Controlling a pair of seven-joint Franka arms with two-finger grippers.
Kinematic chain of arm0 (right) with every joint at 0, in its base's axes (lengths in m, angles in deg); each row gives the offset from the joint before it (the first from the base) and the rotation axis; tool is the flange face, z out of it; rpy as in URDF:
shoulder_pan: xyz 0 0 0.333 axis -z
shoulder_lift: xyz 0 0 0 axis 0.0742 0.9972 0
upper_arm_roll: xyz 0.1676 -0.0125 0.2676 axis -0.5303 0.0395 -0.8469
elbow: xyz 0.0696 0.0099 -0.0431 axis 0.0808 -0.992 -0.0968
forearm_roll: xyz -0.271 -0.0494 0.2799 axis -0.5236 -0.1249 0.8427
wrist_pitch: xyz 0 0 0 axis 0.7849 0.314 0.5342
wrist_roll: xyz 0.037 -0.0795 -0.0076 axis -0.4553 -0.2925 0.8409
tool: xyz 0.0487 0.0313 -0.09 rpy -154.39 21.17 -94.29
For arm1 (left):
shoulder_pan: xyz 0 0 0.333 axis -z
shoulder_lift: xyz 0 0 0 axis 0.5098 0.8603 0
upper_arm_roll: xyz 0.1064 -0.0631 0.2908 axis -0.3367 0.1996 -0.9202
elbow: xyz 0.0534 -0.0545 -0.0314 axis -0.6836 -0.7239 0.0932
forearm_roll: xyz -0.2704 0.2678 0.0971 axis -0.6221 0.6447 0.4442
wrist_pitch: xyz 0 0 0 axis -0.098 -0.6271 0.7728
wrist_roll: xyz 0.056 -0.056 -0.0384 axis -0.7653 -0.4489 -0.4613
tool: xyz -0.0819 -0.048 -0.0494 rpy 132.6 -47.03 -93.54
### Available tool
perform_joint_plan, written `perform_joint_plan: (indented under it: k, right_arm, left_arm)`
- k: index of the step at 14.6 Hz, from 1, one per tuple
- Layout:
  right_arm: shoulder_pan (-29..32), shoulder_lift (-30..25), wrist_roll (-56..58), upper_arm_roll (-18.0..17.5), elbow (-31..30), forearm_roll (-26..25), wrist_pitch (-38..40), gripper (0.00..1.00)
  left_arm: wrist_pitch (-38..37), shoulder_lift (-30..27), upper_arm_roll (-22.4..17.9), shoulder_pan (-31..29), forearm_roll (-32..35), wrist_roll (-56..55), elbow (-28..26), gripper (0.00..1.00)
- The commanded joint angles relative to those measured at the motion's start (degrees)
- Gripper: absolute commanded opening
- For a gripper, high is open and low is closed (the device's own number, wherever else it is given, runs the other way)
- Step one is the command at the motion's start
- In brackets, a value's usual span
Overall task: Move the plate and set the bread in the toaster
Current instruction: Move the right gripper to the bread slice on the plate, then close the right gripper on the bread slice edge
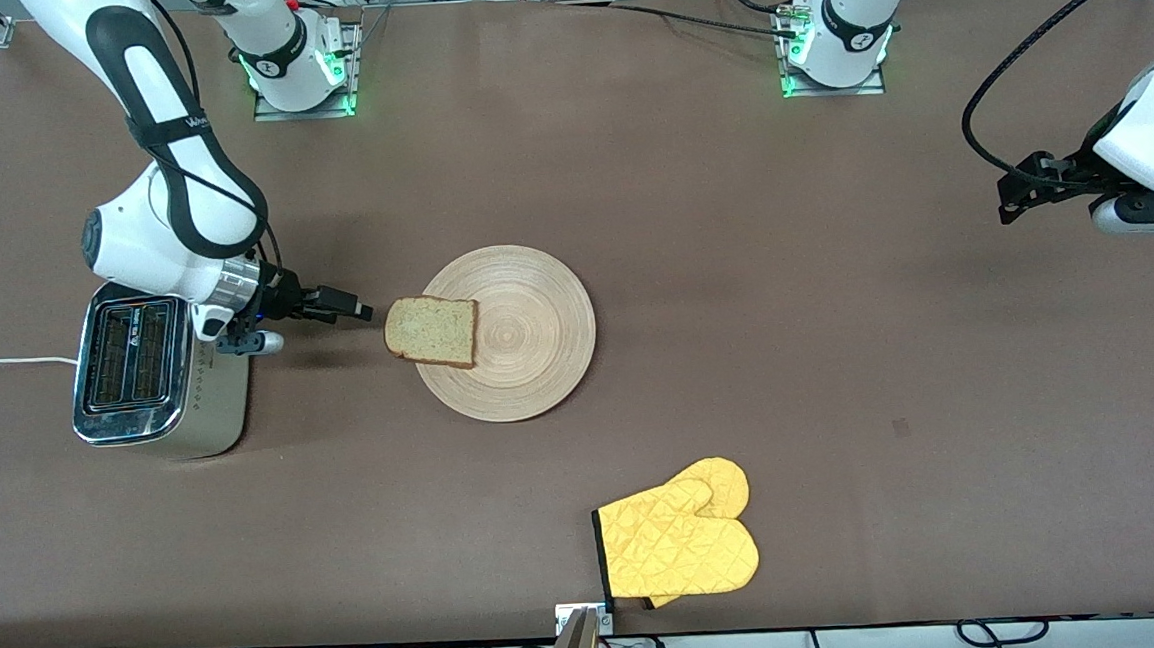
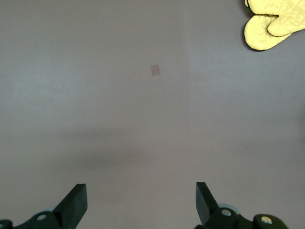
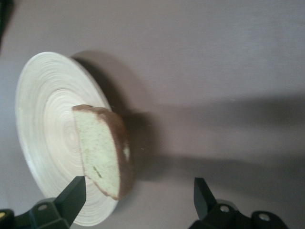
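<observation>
Brown table (image 1: 739, 354): right tool (image 1: 361, 310) spread, just beside bread (image 1: 431, 331) overhanging plate (image 1: 528, 337).

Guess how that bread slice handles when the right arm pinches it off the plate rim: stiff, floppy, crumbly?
The bread is thin and pale-crumbed, so probably light and soft; a hard pinch may dent it. It overhangs the plate rim without visible sag, so likely stiff enough to hold shape. Its dark crust looks like the firmest grip edge. The right gripper sits open beside it.

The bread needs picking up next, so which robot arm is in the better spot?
Probably the right. The right gripper hangs open just beside the bread and the toaster; the left gripper waits open over bare table at its own end.
</observation>
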State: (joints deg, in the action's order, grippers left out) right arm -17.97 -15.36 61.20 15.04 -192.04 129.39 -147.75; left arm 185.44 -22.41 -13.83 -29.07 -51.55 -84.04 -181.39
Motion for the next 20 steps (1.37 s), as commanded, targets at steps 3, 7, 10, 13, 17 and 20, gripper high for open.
perform_joint_plan:
  k: [3, 7, 10, 13, 17, 20]
  right_arm:
    - [-0.8, 5.9, 18.9, 0.2, 0.5, 14.6, -2.1, 1.00]
    - [-2.2, 6.5, 19.3, 0.2, 1.4, 18.7, -2.1, 1.00]
    - [-2.7, 7.1, 18.9, 0.3, 2.6, 18.9, -2.0, 1.00]
    - [-2.8, 7.1, 18.6, 0.2, 2.8, 19.3, -1.8, 1.00]
    - [-3.7, 7.2, 18.6, 0.3, 3.7, 22.1, -1.7, 1.00]
    - [-3.7, 7.2, 17.9, 0.2, 4.0, 22.4, -1.7, 0.83]
  left_arm:
    - [-1.3, -1.1, -0.1, -0.2, -0.8, -0.5, -0.6, 1.00]
    - [-1.4, -1.2, -0.1, -0.2, -0.8, -0.6, -0.6, 1.00]
    - [-1.4, -1.2, -0.1, -0.2, -0.8, -0.6, -0.6, 1.00]
    - [-1.4, -1.2, 0.1, -0.2, -0.8, -0.7, -0.6, 1.00]
    - [-1.5, -1.2, 0.1, -0.2, -0.7, -0.7, -0.6, 1.00]
    - [-1.5, -1.2, 0.3, -0.2, -0.7, -1.1, -0.5, 1.00]
